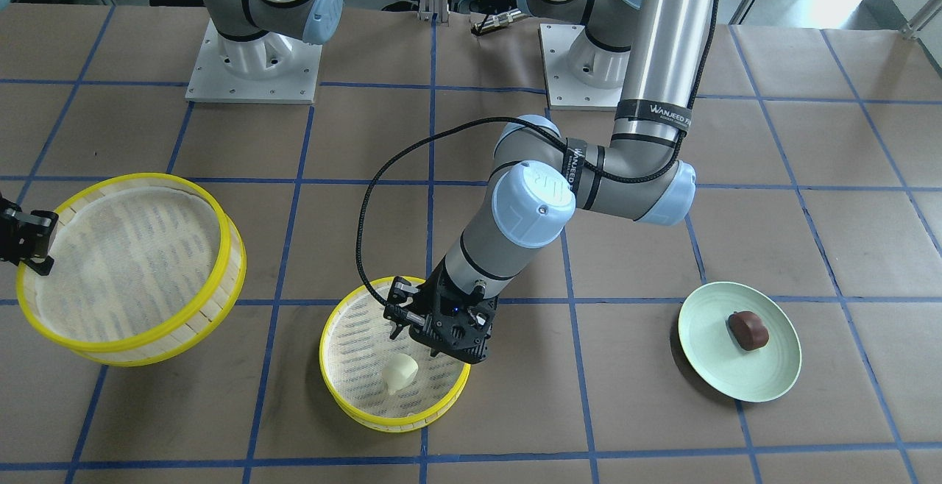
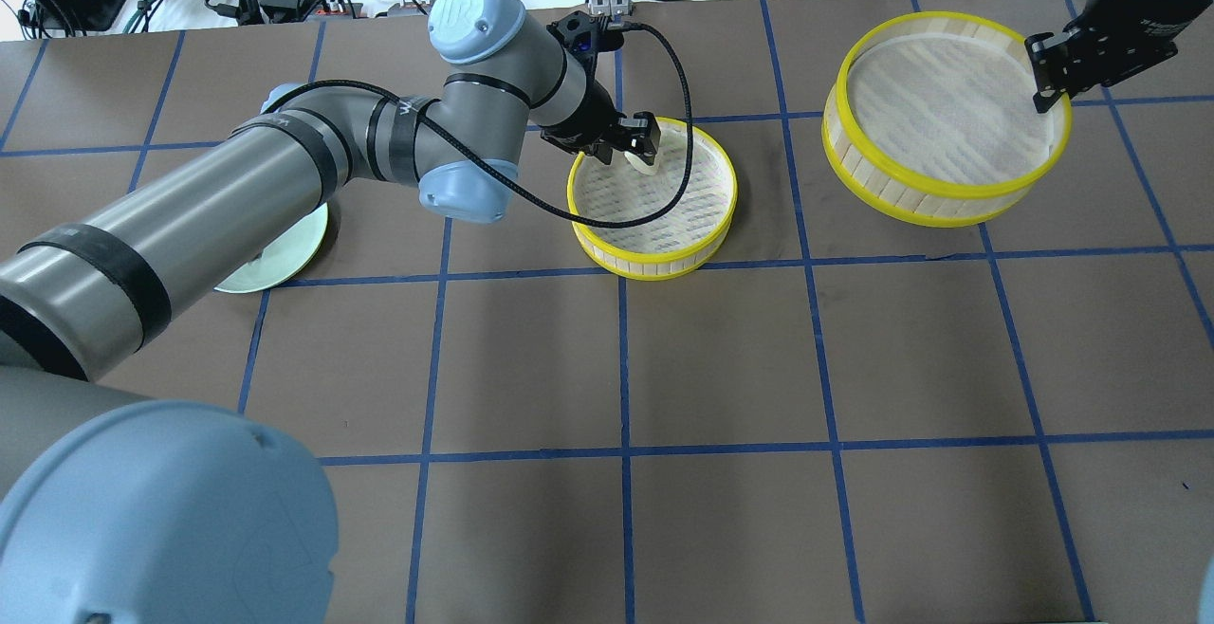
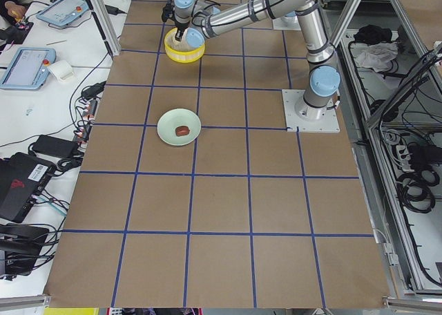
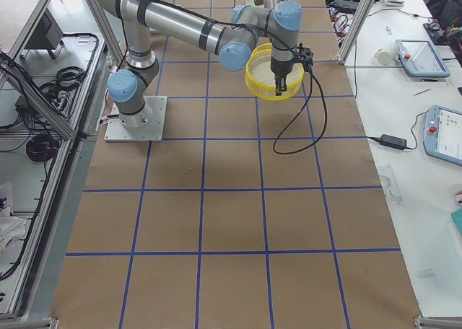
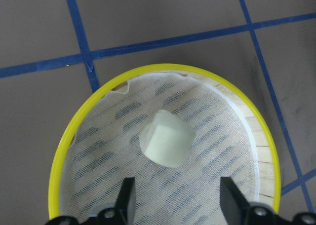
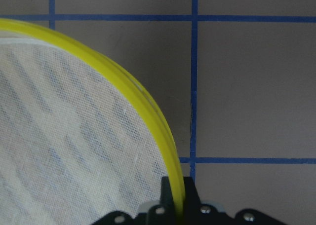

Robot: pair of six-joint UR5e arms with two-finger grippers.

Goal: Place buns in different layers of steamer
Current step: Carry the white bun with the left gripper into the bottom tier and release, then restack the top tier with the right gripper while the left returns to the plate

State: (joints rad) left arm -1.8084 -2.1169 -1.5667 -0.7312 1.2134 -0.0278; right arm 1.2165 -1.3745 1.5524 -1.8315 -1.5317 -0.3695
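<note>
Nearest to us in the front camera, the small steamer tier (image 1: 324,363) sits flat on the table (image 1: 559,410), and the white bun (image 1: 399,374) is lying on its mesh. The left gripper (image 5: 176,179) hangs just above that bun, jaws spread wide with nothing between them. Well off to the side we've got the brown bun (image 1: 748,329) on the pale green plate (image 1: 717,375). Farther back, the other tier (image 1: 125,263) sits at a tilt, and the right gripper (image 6: 178,190) has its jaws pinched tight on the yellow rim.
</note>
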